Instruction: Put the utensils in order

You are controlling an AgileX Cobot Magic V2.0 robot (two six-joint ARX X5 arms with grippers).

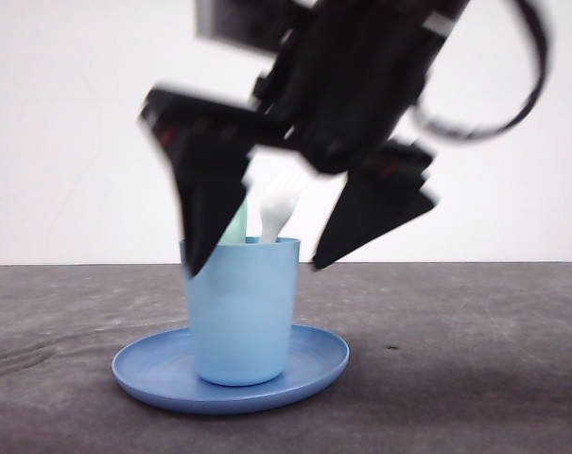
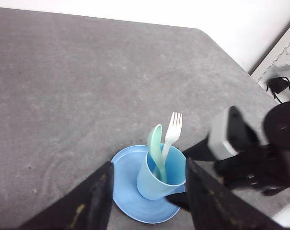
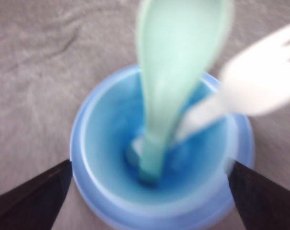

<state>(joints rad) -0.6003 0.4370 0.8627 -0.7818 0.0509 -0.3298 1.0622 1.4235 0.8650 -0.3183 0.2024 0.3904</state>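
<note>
two utensils stand in one cup, and everything sits on a wide grey desk (image 2: 77, 86) with a white wall behind it. a blurred black arm (image 1: 352, 76) takes up the upper part of the front view; this is the right arm, and its jaws (image 1: 262, 260) hang wide open just above the cup, one finger reaching down in front of the rim's left side, the other on the right, with nothing held between them. in the right wrist view the same two dark fingers (image 3: 29, 201) stand far apart on either side of the cup. the left arm's jaws (image 2: 147, 203) are open too, holding nothing, looking down at the cup from a distance. a round blue plate (image 1: 153, 374) lies flat on the desk. a light blue cup (image 1: 240, 312) stands upright in the middle of that plate. inside it a mint-green spoon (image 2: 156, 148) rests handle down, bowl up, leaning against the rim. just beside it a small white fork (image 2: 172, 132) stands with its tines up, rising a little above the spoon, its handle down at the cup's bottom next to the spoon's.
</note>
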